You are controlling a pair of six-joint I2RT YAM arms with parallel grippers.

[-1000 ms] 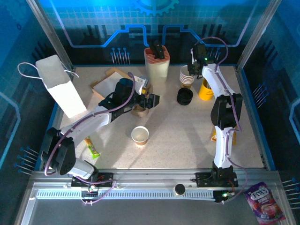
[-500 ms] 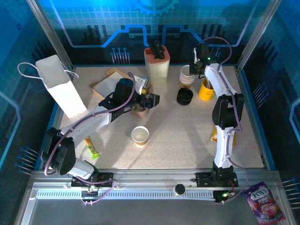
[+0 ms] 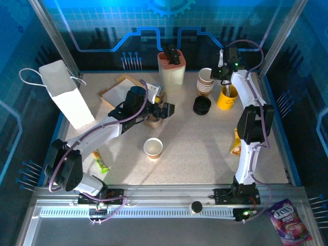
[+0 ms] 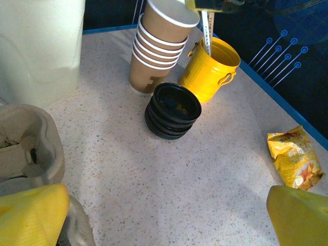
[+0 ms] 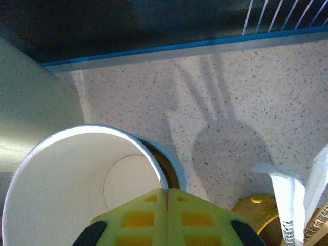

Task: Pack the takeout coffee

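One white paper bag (image 3: 68,98) with cord handles stands far off the left gripper's (image 3: 168,109) left side. One green packet (image 3: 101,162) lies nearer the arm bases. That gripper hangs with its two yellow fingers (image 4: 300,218) spread wide and nothing between them, above one moulded grey pulp cup carrier (image 4: 26,146).

The one loose cup (image 3: 153,147), tan paper with a white inside and an open mouth, stands upright just nearer the bases than the left gripper. It is apart from everything else. One tall, smooth cream holder (image 3: 171,72) stands beyond that gripper.

Between the two grippers sits one pile of round, ribbed black lids (image 4: 171,110), perhaps four. The pile is close to the stack of nested cups (image 4: 152,69) but not touching it; that stack has about five white rims.

The right gripper (image 5: 167,201) has its yellow fingers pressed together on the near rim of the top cup (image 5: 77,177). This cup is tilted and raised partly out of the stack. Just right of it stands one glossy yellow metal pail (image 4: 210,69) holding paper-wrapped sticks (image 5: 287,200). One crinkled yellow snack packet (image 4: 293,158) lies well nearer the bases, by the table's blue right edge.

The speckled table (image 4: 154,179) is bare from the lids out to that packet.
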